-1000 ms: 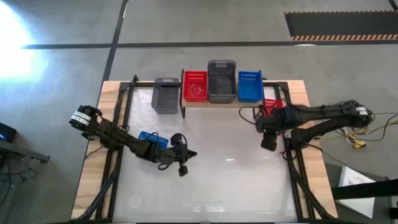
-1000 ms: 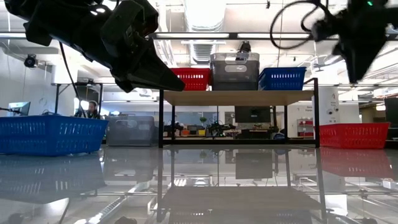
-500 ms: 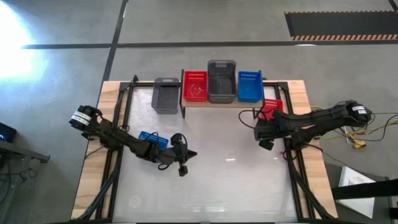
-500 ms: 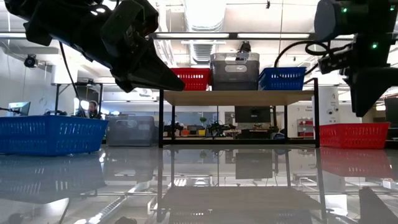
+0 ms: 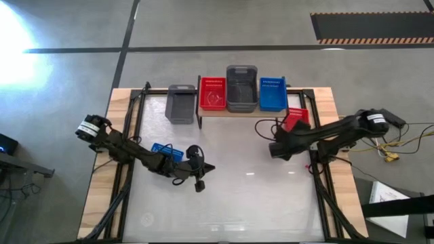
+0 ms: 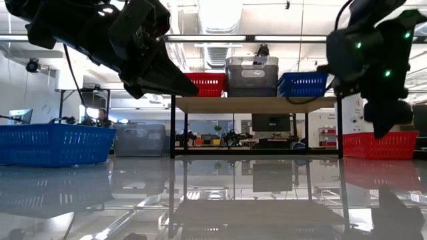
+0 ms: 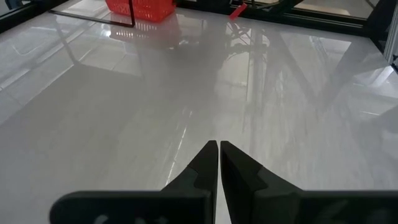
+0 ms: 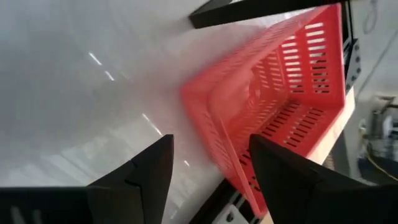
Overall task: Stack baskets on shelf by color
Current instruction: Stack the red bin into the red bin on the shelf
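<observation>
The right wrist view shows what the overhead one cannot: the right gripper [image 8: 208, 165] has its fingers spread apart and empty, with a red basket [image 8: 280, 99] just beyond them, its slotted walls and open inside turned toward the camera. From above, that red basket [image 5: 296, 118] sits on the white tabletop [image 5: 237, 196] at the right end of the shelf [image 5: 241, 110], with the right gripper [image 5: 277, 149] just in front of it. The left gripper [image 7: 219, 149] has its fingers pressed together, holding nothing, over bare glossy tabletop; from above it [image 5: 198, 177] hovers left of centre, beside a blue basket [image 5: 165, 150]. On the shelf stand a red basket [image 5: 212, 93], a taller dark grey stack [image 5: 241, 88] and a blue basket [image 5: 272, 93]; a grey basket [image 5: 180, 104] rests on the tabletop at the shelf's left end. The low view adds the mirror-like reflection on the tabletop and a workshop room behind.
</observation>
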`<action>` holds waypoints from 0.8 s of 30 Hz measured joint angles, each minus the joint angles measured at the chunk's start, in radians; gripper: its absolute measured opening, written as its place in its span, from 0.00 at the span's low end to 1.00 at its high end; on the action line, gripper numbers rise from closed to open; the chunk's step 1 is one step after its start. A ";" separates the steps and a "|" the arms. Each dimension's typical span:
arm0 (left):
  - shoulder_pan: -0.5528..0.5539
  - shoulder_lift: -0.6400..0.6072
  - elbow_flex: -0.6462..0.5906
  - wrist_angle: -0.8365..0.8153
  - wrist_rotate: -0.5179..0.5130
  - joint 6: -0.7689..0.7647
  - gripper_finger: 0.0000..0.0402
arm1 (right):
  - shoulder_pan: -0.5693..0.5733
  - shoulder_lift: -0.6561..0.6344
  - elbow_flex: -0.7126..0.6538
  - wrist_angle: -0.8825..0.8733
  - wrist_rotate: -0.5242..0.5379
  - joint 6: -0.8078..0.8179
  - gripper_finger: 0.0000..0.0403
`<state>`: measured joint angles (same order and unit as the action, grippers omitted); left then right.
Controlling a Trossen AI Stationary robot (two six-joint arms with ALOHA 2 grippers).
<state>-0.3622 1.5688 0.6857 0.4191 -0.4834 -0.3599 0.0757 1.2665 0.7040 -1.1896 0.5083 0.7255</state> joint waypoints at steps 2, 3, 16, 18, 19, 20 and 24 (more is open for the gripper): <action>0.000 0.000 0.000 0.000 0.000 0.000 0.00 | 0.000 0.047 0.000 0.021 0.012 0.001 0.50; 0.000 0.000 0.000 0.000 0.000 0.000 0.00 | 0.000 0.069 0.000 0.032 0.013 -0.010 0.50; -0.001 0.000 0.000 0.001 0.000 0.000 0.00 | 0.022 0.098 0.007 0.111 -0.154 -0.203 0.50; -0.001 0.000 0.000 0.003 0.000 0.000 0.00 | 0.037 0.064 0.013 0.116 -0.170 -0.204 0.50; -0.001 0.000 0.000 0.003 0.000 0.000 0.00 | 0.046 0.047 0.017 0.122 -0.186 -0.204 0.50; -0.001 0.000 0.000 0.004 0.000 0.000 0.00 | 0.056 0.028 0.020 0.129 -0.203 -0.204 0.50; 0.000 0.000 0.000 0.021 0.000 0.000 0.00 | 0.100 -0.040 0.029 0.182 -0.333 -0.206 0.50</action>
<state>-0.3626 1.5684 0.6857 0.4404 -0.4835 -0.3599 0.1753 1.2266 0.7330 -1.0079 0.1749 0.5198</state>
